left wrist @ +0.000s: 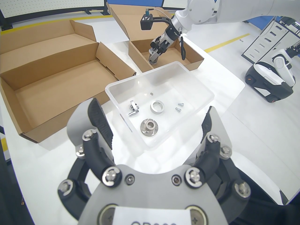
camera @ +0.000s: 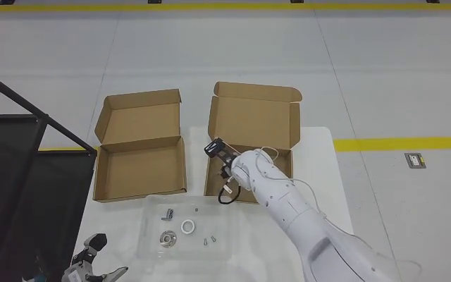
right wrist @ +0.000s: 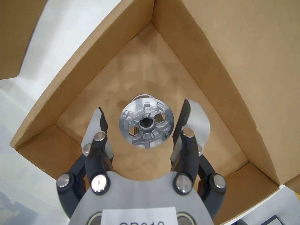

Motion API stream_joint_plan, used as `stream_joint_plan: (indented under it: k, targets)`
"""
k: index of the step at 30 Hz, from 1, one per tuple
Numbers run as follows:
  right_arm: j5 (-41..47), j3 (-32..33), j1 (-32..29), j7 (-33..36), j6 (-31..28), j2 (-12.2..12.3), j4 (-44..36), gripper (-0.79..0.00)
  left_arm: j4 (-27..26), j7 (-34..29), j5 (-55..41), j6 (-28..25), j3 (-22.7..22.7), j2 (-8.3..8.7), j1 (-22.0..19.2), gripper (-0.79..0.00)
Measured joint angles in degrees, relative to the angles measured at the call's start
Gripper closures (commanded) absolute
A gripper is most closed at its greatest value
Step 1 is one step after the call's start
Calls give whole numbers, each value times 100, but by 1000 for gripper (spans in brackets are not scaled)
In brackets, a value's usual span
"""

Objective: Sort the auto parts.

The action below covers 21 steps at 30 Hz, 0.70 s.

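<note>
A clear plastic tray point(left wrist: 112, 94) near the table's front holds a flanged hub point(left wrist: 148, 126), a metal ring point(left wrist: 156, 106), a small clamp piece point(left wrist: 133, 108) and two screws point(left wrist: 179, 107). My left gripper point(left wrist: 152, 108) hovers open and empty in front of the tray, at the near left corner point(camera: 91, 257) of the table. My right gripper point(right wrist: 143, 107) is down inside the right cardboard box point(camera: 282, 120). It is open, its fingers either side of a grey spool-shaped metal part point(right wrist: 146, 124) with a gap on each side. The part stands near the box's front left corner point(left wrist: 153, 59).
The left cardboard box point(camera: 141, 169) lies open with a bare floor, beside the right box. Both lids stand up at the far side. A black frame point(camera: 28, 141) borders the table's left. A white mobile robot point(left wrist: 271, 78) stands on the floor beyond the right edge.
</note>
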Motion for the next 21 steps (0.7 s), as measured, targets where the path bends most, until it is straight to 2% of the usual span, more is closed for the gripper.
stream_joint_plan:
  k: [6, 12, 17, 21]
  targets:
    - [-138, -17, -62, -281, -85, -18, -203, -785, 0, 0, 0, 0, 0, 0, 0, -785]
    - [-482, 70, -432, -806, -47, 174, -932, -785, -10, -82, -145, 251, 1, -16, -44, -785]
    - [-1132, 368, -1189, -956, 254, 581, -2388, -785, -23, -138, -194, 312, -16, -25, -53, -785]
    - [-1909, 835, -2206, -515, 192, 1024, -4295, -785, -33, -151, -195, 304, -13, -31, -64, -785]
